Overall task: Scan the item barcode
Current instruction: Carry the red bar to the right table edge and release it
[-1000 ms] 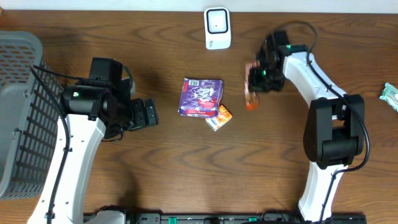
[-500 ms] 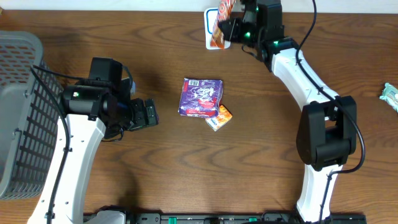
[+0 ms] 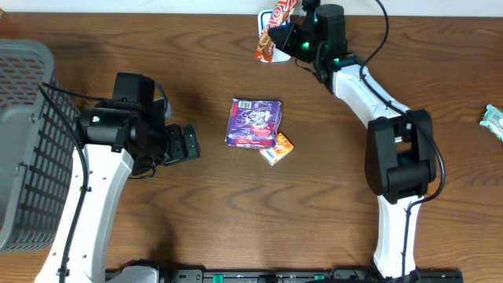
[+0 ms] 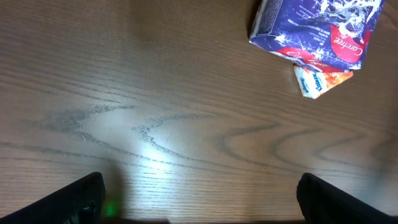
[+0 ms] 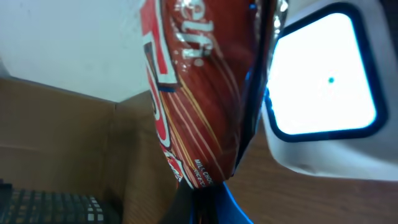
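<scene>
Left gripper (image 3: 191, 145): on my near side, high over bare table (image 3: 196, 228), fingers spread wide and holding nothing. I read it as parked out of the way while the other arm does the scan.

Purple packet (image 3: 254, 123): flat at mid-table with a printed label panel facing up. It is apart from both grippers, so probably waiting its turn.

Small orange packet (image 3: 280, 148): tucked partly under the purple packet's near right corner, the two touching.

Basket (image 3: 23, 118): at the left edge beside the left arm, probably where scanned goods go.

Green packet (image 3: 493, 119): at the far right edge, only partly in view.

Right gripper (image 3: 291, 35): reached out to the far edge, jaws pinched shut on the lower end of the red wrapper (image 5: 193, 112).

Red wrapper: this is the task item. It is held up off the table, hanging just beside and partly across the scanner's window so the print can face the reader.

Scanner (image 5: 323, 74): white housing at the far edge, its window glowing bright in the right wrist view.

Barcode: I cannot see it from either camera, so I can't say whether it faces the window.

Step in hand: presenting the item. I judge a small twist of the wrist may be needed if no read comes.
</scene>
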Available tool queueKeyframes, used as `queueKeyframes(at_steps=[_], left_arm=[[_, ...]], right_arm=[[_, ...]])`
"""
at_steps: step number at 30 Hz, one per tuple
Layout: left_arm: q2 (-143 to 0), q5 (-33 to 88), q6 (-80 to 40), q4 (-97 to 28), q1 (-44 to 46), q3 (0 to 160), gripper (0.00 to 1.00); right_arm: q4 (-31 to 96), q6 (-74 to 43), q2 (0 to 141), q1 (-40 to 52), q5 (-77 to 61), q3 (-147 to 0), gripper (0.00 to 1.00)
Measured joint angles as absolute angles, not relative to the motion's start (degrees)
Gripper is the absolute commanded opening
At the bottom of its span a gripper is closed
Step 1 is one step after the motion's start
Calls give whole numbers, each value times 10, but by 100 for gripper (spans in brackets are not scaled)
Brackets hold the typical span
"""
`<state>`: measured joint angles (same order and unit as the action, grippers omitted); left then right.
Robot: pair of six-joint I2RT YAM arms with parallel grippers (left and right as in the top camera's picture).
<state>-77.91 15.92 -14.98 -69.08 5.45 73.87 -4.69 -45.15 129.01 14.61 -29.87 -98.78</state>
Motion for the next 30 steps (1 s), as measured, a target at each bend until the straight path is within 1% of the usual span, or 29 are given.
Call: queueKeyframes(at_steps=[2, 7, 8, 12, 16, 20, 24, 27, 28, 29, 30], left_arm=[[-779, 159, -150, -691, 55, 739, 98], [-779, 159, -150, -691, 55, 739, 98], [-779, 159, -150, -691, 55, 739, 98], [-779, 159, -150, -691, 55, 739, 98], [-779, 159, -150, -691, 55, 739, 98], [-779, 159, -150, -691, 55, 739, 98], [-779, 159, -150, -691, 55, 739, 98], [-779, 159, -150, -691, 55, 739, 98], [-779, 159, -150, -691, 55, 739, 98], [-779, 159, -150, -691, 55, 739, 98], [-779, 159, -150, -691, 55, 739, 98]], right_arm=[[6, -440, 1286, 137, -301, -1001, 1], [216, -354, 1260, 92, -244, -1024, 1], [270, -324, 1246, 76, -212, -1026, 1], [389, -246, 1198, 13, -102, -1032, 1], [467, -138, 1157, -56, -3, -1043, 1], [518, -38, 1154, -106, 71, -1049, 1], [540, 7, 1176, -146, 150, -1049, 1], [554, 6, 1201, -177, 199, -1049, 1], [561, 2, 1209, -188, 213, -1049, 7], [566, -3, 1216, -197, 223, -1049, 19], [571, -14, 1225, -209, 234, -1049, 40]])
